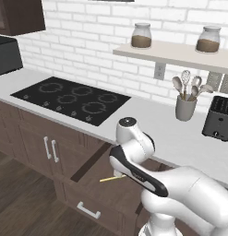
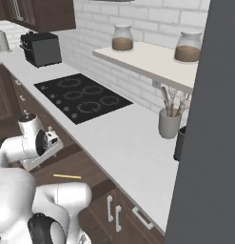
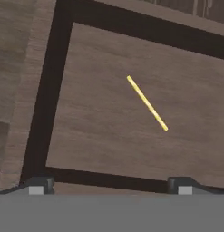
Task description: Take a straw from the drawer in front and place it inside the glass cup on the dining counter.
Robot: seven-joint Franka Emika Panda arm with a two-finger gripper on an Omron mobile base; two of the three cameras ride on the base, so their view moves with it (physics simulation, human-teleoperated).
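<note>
The dark-brown drawer (image 1: 99, 193) stands pulled out below the worktop, with its silver bar handle (image 1: 88, 210) facing front. On its wooden floor (image 3: 109, 136) lies the thin pale yellow straw (image 3: 147, 103), also seen as the straw (image 1: 111, 178) and the straw (image 2: 67, 176). My gripper (image 3: 110, 186) hangs above the open drawer, looking down into it, jaws wide apart and nothing between them. Its fingertips (image 3: 38, 186) sit well short of the straw. The glass cup and the dining counter are out of view.
A black hob (image 1: 71, 99) is set into the grey-white worktop (image 1: 152, 122). A grey utensil holder (image 1: 185, 107) and a black toaster (image 1: 219, 118) stand at the back right. A shelf (image 1: 175, 53) with two jars hangs above. Cabinet doors (image 1: 46, 147) lie left of the drawer.
</note>
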